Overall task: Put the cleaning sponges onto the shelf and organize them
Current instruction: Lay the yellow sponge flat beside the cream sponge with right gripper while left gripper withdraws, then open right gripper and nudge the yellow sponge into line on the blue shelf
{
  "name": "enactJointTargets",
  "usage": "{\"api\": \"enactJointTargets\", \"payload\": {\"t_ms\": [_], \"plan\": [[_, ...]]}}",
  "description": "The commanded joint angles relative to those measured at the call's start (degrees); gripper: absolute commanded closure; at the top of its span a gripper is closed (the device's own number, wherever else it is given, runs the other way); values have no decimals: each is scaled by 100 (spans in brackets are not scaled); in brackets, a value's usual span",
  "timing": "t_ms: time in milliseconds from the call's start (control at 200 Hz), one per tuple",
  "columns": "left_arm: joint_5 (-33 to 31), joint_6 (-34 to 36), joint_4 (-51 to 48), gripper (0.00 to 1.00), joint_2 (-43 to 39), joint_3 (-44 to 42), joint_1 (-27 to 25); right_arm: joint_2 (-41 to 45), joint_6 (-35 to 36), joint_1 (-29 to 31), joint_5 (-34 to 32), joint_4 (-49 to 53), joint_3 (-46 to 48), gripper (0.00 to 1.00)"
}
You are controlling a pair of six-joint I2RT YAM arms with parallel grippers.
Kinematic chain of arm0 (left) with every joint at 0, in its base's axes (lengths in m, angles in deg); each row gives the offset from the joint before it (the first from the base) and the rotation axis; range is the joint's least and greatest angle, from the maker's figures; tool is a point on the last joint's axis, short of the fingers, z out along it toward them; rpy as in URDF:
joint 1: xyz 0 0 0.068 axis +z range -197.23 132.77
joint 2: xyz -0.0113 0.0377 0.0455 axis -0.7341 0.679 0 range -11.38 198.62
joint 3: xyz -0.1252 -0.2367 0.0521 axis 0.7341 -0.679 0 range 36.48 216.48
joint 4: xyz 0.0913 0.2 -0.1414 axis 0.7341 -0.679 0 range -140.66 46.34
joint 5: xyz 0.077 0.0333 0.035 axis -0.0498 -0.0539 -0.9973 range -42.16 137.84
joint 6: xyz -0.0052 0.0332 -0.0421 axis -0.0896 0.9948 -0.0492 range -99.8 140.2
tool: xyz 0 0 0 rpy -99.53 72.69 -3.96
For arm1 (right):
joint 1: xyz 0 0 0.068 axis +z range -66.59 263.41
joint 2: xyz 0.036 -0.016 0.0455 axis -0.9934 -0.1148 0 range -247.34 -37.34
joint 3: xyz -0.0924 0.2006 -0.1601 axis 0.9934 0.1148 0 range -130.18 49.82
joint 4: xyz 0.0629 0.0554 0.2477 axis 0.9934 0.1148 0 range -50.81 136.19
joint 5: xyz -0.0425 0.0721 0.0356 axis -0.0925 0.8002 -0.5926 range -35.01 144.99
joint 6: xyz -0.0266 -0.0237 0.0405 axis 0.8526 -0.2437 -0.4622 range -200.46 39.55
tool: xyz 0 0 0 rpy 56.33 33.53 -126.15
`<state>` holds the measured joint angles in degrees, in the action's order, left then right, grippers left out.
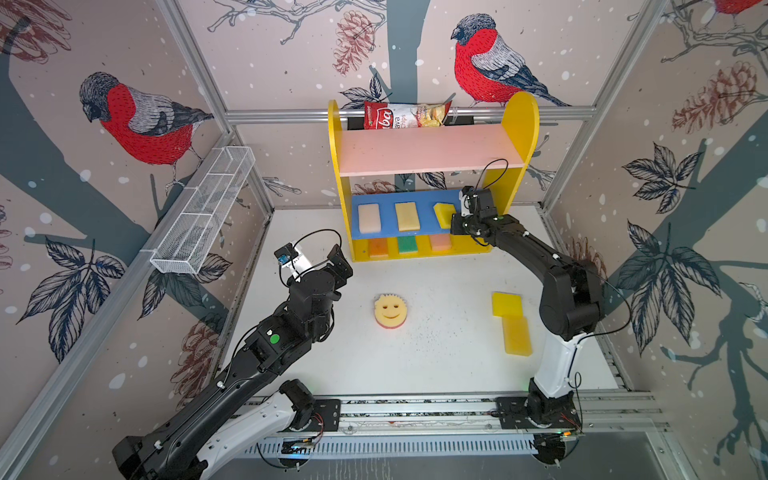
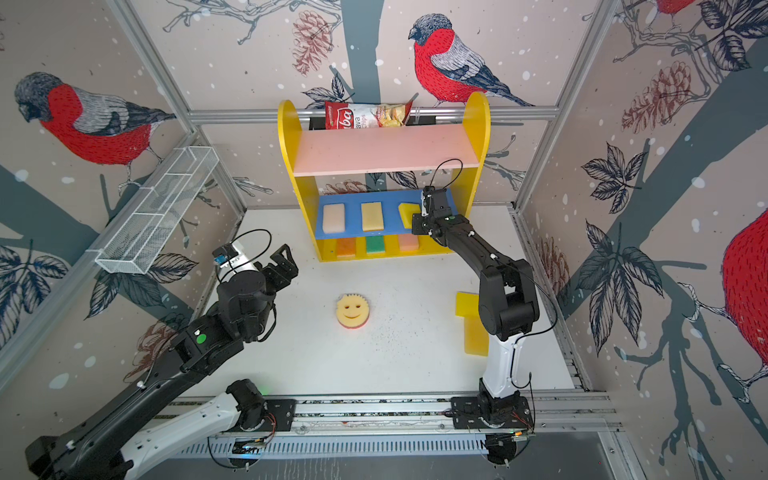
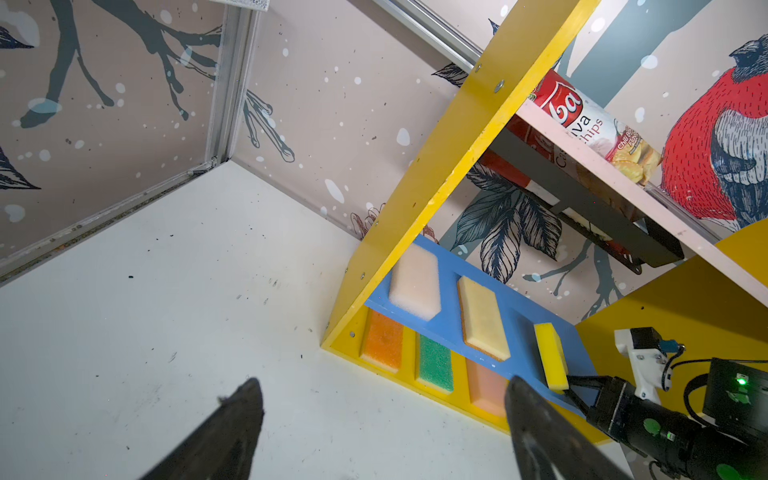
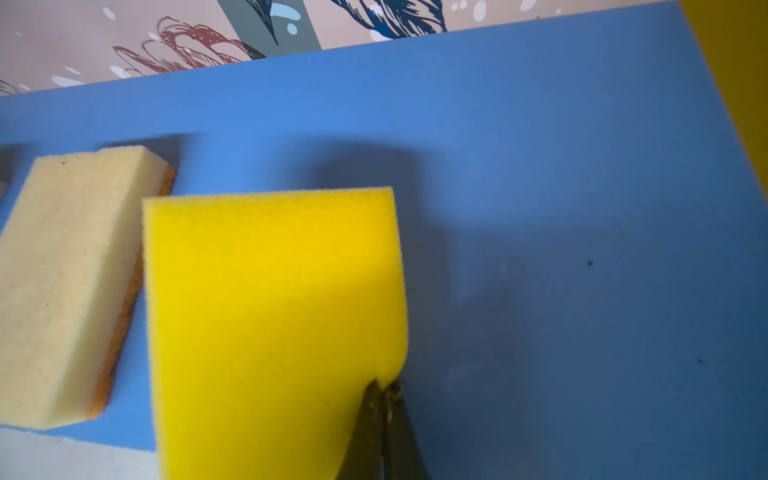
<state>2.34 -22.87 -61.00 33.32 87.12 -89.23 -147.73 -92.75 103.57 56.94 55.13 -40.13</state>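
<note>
1. Yellow sponge [image 4: 270, 311] hangs just above the right end of the blue middle board [image 4: 540, 166] of the shelf [image 1: 519, 124]. The right end effector [image 4: 384, 399] pinches it at its near corner, jaws clamped tight on the foam.
2. It reaches from that end effector toward the board's back edge. Its long axis runs front to back, roughly parallel to the pale yellow sponge [image 4: 70, 282] just beside it. It looks tilted, not yet flat.
3. Bare board lies under it and toward the right side panel. The coming move is probably a short lowering and release, clear of that neighbour.
4. Left end effector [image 3: 382, 388] is spread wide and empty over the desk [image 1: 436, 365], near the shelf's left front corner.
5. Smiley sponge [image 1: 390, 309] sits mid-desk between both arms. A spare yellow sponge [image 1: 506, 303] touches a longer yellow sponge [image 1: 517, 337] by the desk's right edge, nearer the right arm.
</note>
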Motion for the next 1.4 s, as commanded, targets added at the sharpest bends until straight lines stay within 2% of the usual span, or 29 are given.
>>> {"api": "enactJointTargets", "payload": {"t_ms": [0, 145, 580, 1251, 1396], "plan": [[-145, -34, -36, 11, 33, 26, 7, -16, -230, -41, 323, -205, 14, 100], [-128, -46, -7, 10, 113, 34, 16, -162, -139, -49, 434, -39, -251, 99], [-99, -107, -52, 10, 113, 7, 34, -125, -179, -50, 446, -56, -212, 79], [5, -105, -54, 11, 119, 14, 78, 90, -190, -42, 540, -4, -82, 73], [20, -114, -82, 11, 121, 17, 86, 140, -211, -39, 565, -20, -1, 69]]}}
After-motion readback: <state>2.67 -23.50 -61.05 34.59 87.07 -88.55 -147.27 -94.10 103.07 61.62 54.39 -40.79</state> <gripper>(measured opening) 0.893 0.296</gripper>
